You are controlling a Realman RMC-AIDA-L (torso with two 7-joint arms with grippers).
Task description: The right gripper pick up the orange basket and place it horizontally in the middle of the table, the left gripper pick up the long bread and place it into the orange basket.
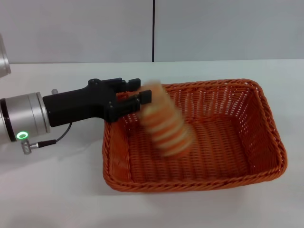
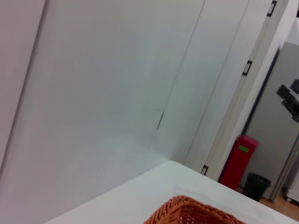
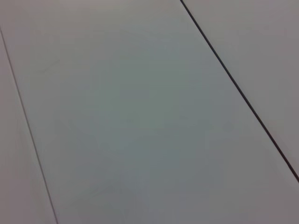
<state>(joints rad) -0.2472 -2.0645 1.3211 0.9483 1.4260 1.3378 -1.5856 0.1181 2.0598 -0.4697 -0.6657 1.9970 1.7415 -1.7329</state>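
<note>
Looks like a lab or test room: plain white table (image 1: 57,190), bare grey panel walls (image 2: 93,93) behind the claw, a red bin (image 2: 238,161) and small black bin (image 2: 257,185) on the floor beyond.

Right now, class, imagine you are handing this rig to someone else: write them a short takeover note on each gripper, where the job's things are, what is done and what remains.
Left gripper: open, over the left end of the orange basket, well above its rim.
Right gripper: not in view; its wrist camera shows only a pale panelled surface.
Orange basket: lying lengthwise across the middle of the table, so that step looks done.
Long bread: blurred, tilted, inside the basket just beyond the gripper's fingertips; it appears to be dropping in, just released.
Left: confirm the bread has settled in the basket, then pull the left arm back.
</note>
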